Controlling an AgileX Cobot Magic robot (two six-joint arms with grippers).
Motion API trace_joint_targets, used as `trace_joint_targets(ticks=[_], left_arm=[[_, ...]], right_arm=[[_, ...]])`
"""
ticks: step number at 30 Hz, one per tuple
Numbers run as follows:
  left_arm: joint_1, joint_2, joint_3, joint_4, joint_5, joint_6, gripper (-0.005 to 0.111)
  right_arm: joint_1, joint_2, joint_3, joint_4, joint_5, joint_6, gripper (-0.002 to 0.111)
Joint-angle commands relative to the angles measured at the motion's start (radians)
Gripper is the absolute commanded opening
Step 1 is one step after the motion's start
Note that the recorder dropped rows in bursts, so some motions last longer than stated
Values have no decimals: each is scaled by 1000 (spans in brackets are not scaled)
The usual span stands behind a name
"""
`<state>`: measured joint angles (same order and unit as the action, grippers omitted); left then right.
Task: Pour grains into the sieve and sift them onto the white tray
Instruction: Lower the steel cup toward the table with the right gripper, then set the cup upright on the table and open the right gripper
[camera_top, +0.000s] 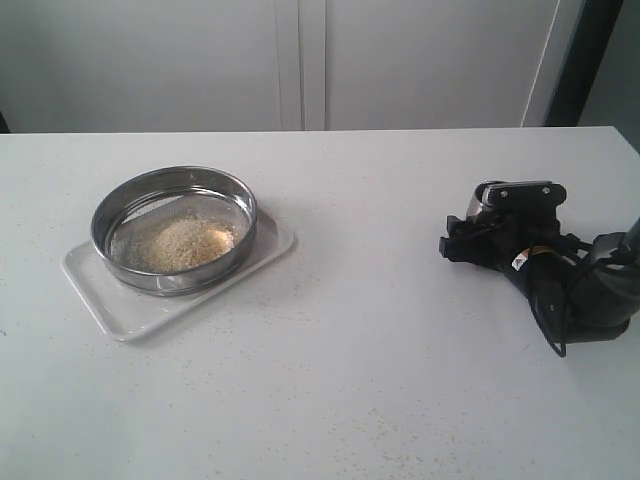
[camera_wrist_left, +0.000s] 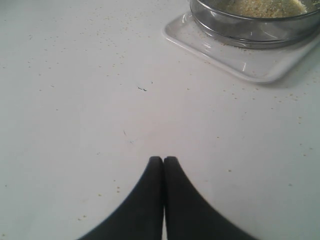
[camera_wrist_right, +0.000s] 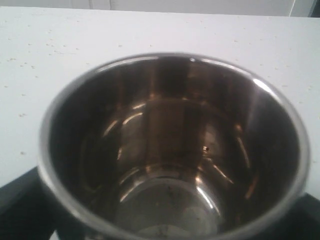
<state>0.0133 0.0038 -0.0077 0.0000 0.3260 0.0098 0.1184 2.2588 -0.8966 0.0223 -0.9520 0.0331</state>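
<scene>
The sieve (camera_top: 200, 280) stands on the white tray (camera_top: 110, 300) at the table's left, with a heap of grains (camera_top: 185, 242) on its mesh. In the left wrist view the sieve (camera_wrist_left: 250, 32), its grains (camera_wrist_left: 265, 6) and the tray (camera_wrist_left: 240, 62) lie ahead of my left gripper (camera_wrist_left: 163, 160), which is shut on nothing, low over bare table; it is out of the exterior view. At the table's right, my right gripper (camera_top: 490, 215) is shut on the steel cup (camera_top: 487, 192). The cup (camera_wrist_right: 170, 150) looks empty inside, dark fingers (camera_wrist_right: 15, 205) on either side.
Stray grains are scattered over the white tabletop (camera_wrist_left: 100, 75) around the tray. A pale wall or cabinet front (camera_top: 300, 60) runs behind the table's far edge. A wide stretch of tabletop (camera_top: 360, 300) separates the tray from the right arm.
</scene>
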Motion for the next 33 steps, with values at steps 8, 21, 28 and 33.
trace_joint_targets(ticks=[8,21,28,33], left_arm=[[1,-4,8,0,7,-10,0],[1,-4,8,0,7,-10,0],[1,-4,8,0,7,-10,0],[1,-4,8,0,7,-10,0]], right_arm=[[-9,-28,0,4,-21,-15,87],[-9,-146,2,4,10,-40,87],[-9,-234,2,4,124,-40,87],[-9,-312,2,4,249,-40,87]])
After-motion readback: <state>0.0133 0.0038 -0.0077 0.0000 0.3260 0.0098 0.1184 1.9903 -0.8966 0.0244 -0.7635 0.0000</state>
